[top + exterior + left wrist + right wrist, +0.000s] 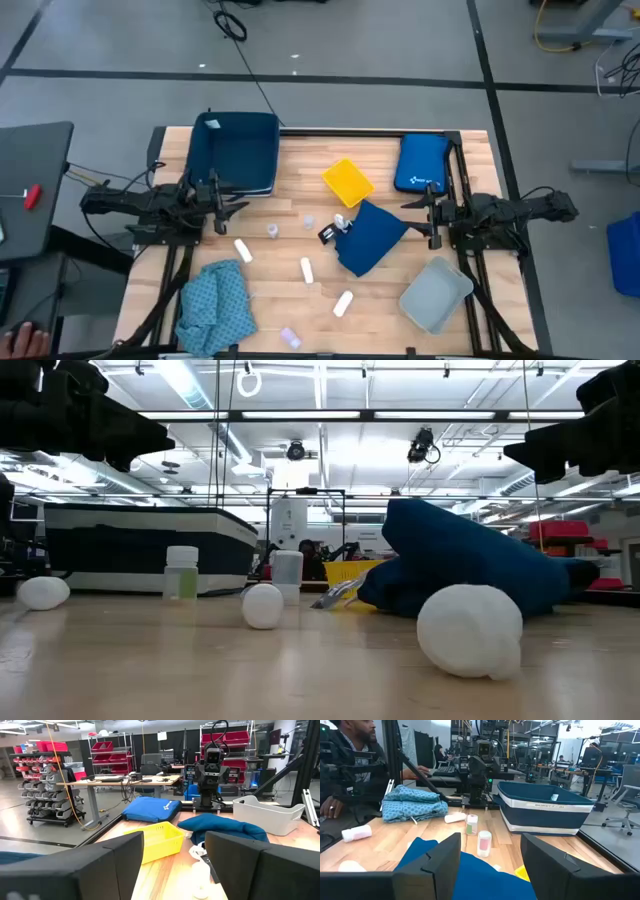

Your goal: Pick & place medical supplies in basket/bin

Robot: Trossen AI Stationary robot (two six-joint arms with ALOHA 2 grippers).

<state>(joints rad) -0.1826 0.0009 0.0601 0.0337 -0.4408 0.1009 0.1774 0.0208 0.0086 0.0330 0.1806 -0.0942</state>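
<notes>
White rolls (242,250), small vials (272,231), the teal cloth (213,305) and the navy cloth (371,237) all lie loose on the counter (300,170); the navy bin (236,152) holds at most one small item. Nearly everything remains. Left tool (232,205) and right tool (411,213) hover open and empty at opposite edges, the supplies between them.

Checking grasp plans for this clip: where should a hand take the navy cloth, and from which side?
Take the navy cloth at its raised ridge, from above with the right hand, which hangs open beside it. The low view shows the cloth bunched into a peak rather than lying flat, so the fingers can pinch a fold there, probably without scraping the table.
</notes>
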